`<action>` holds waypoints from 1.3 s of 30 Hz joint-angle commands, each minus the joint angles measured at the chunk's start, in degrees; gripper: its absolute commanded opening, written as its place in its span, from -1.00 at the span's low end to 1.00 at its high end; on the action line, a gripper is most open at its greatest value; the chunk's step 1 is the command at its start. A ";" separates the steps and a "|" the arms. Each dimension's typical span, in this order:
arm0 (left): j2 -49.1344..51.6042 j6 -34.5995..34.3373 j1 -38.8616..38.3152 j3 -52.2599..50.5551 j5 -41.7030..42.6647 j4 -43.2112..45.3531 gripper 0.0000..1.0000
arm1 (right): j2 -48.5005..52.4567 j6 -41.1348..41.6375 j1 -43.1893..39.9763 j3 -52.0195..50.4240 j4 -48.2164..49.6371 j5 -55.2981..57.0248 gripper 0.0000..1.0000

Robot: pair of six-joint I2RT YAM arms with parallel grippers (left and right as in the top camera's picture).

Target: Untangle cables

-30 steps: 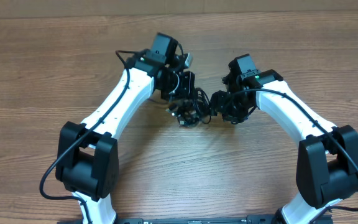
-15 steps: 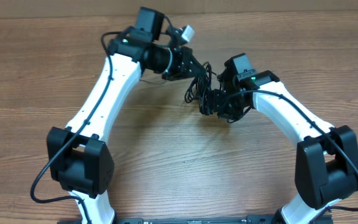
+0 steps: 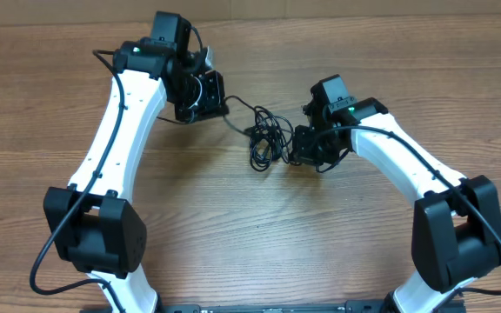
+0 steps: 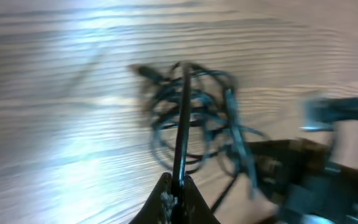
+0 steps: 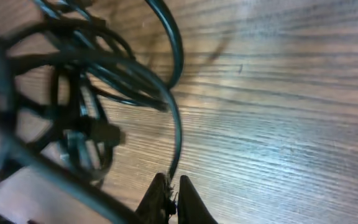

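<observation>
The cables (image 3: 266,139) lie as a small tangle of thin black cords on the wooden table between my two grippers. One strand (image 3: 237,119) runs out of it to the left into my left gripper (image 3: 220,108), which is shut on it. The left wrist view shows that cord (image 4: 180,124) rising from the pinched fingertips (image 4: 165,194) to the blurred tangle (image 4: 194,115). My right gripper (image 3: 301,148) sits at the tangle's right edge, shut on a strand. In the right wrist view this thin cord (image 5: 178,140) enters the closed right gripper (image 5: 171,188), with the tangle (image 5: 73,93) at the left.
Both white arms reach in from the near edge; the left arm (image 3: 116,130) spans the left side and the right arm (image 3: 407,165) the right. Thick black robot wires run along both arms. The table's far edge (image 3: 364,16) lies close behind the grippers.
My left gripper has swung left and back, drawing a strand out of the tangle. The tangle has spread and slid left. My right gripper has gone from open to shut on a strand.
</observation>
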 commanded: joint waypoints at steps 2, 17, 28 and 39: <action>-2.23 -0.15 -2.05 0.44 -12.00 -1.14 -0.92 | -1.38 -1.38 0.00 11.13 -4.74 -1.25 -0.93; 3.72 -0.20 -6.88 -0.11 -15.78 -1.44 -0.37 | -5.81 -6.69 0.00 64.13 -18.53 -1.22 -0.93; 5.27 -0.17 -6.84 -0.13 -10.01 -1.09 1.00 | -4.44 -6.64 0.00 63.39 -20.31 -1.27 -0.93; 5.27 -0.26 -6.58 -0.13 -11.65 -1.25 0.99 | -8.17 -6.40 -3.02 65.00 -13.55 6.54 -0.93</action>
